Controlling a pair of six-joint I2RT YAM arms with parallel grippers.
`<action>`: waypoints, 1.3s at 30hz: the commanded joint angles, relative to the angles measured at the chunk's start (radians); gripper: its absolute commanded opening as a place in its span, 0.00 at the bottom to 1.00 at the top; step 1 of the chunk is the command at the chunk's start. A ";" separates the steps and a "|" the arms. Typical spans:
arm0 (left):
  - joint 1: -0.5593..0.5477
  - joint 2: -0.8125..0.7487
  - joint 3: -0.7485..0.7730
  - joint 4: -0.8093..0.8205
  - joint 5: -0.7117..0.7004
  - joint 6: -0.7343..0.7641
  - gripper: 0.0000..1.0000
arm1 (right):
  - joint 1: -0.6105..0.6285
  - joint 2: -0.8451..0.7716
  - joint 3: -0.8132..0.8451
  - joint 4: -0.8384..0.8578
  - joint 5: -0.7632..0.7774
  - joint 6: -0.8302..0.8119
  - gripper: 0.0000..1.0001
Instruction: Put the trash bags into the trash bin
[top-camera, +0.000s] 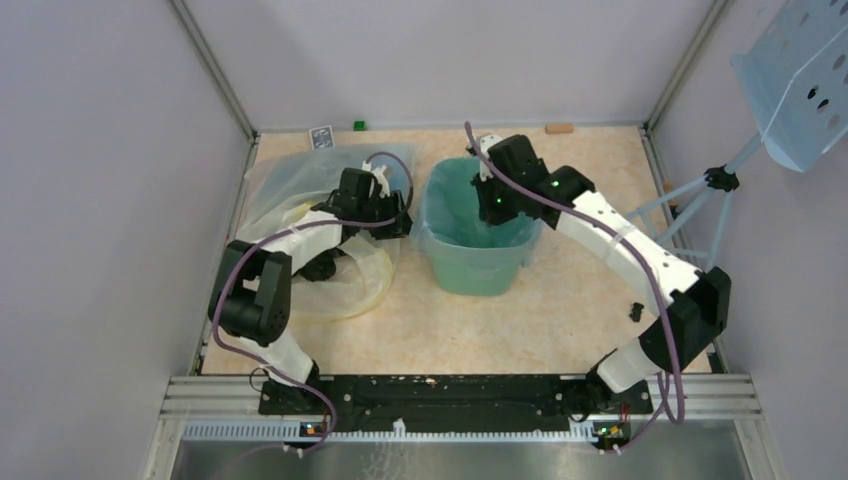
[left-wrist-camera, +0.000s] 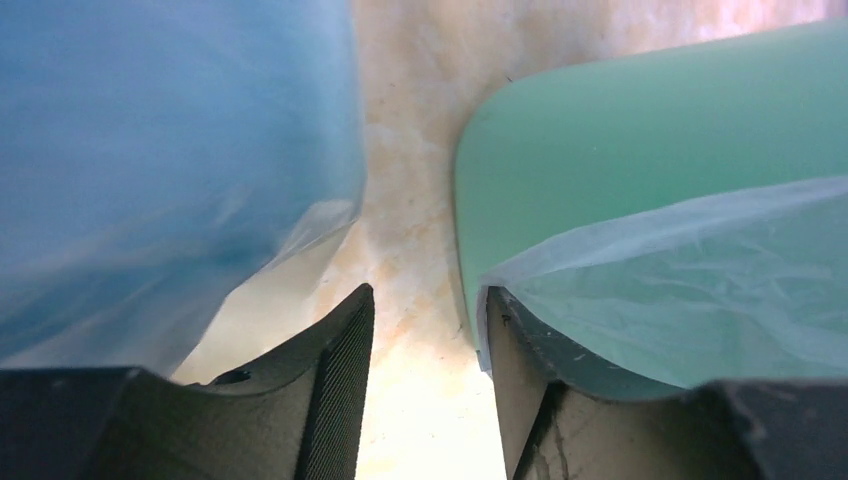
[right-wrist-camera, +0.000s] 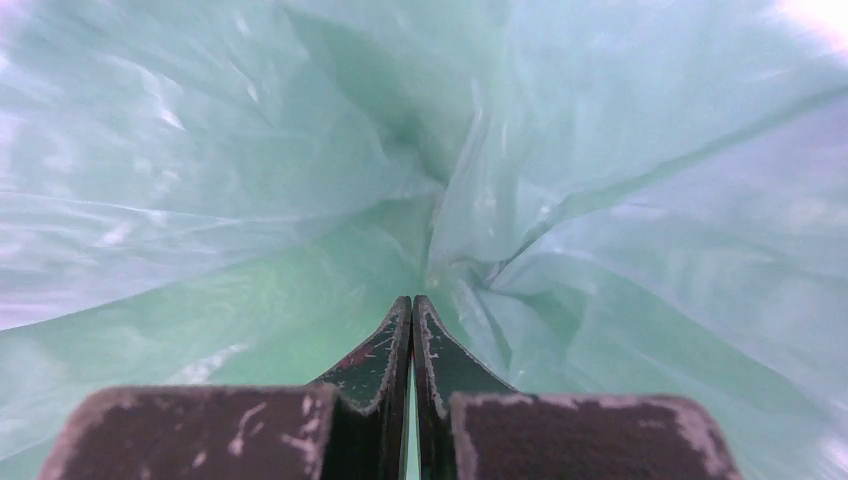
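Note:
The mint-green trash bin (top-camera: 470, 262) stands mid-table with a light-blue trash bag (top-camera: 455, 200) lining it. My right gripper (top-camera: 493, 207) reaches down inside the bin. In the right wrist view it (right-wrist-camera: 412, 300) is shut, its tips against the crinkled bag film (right-wrist-camera: 620, 230), whose folds converge just ahead. My left gripper (top-camera: 402, 222) is at the bin's left rim. It (left-wrist-camera: 425, 305) is open, with only bare table between its fingers. The bag's edge (left-wrist-camera: 700, 270) drapes over the bin wall (left-wrist-camera: 620, 130), beside the right finger's (left-wrist-camera: 512, 370) outer side.
A big clear plastic bag with a yellow tint (top-camera: 340, 280) lies on the table left of the bin, under the left arm. Blurred bluish film (left-wrist-camera: 150, 150) fills the left of the left wrist view. A pale blue perforated tray on a stand (top-camera: 795, 70) is at the far right.

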 joint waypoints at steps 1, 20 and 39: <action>0.013 -0.129 0.011 -0.056 -0.142 0.055 0.55 | 0.006 -0.107 0.109 0.002 0.069 -0.008 0.00; 0.014 -0.631 -0.300 0.099 -0.294 0.055 0.73 | 0.004 -0.687 -0.434 0.506 0.464 -0.011 0.14; -0.010 -0.726 -0.568 0.368 -0.372 0.217 0.99 | -0.218 -0.824 -0.836 0.581 0.744 0.269 0.99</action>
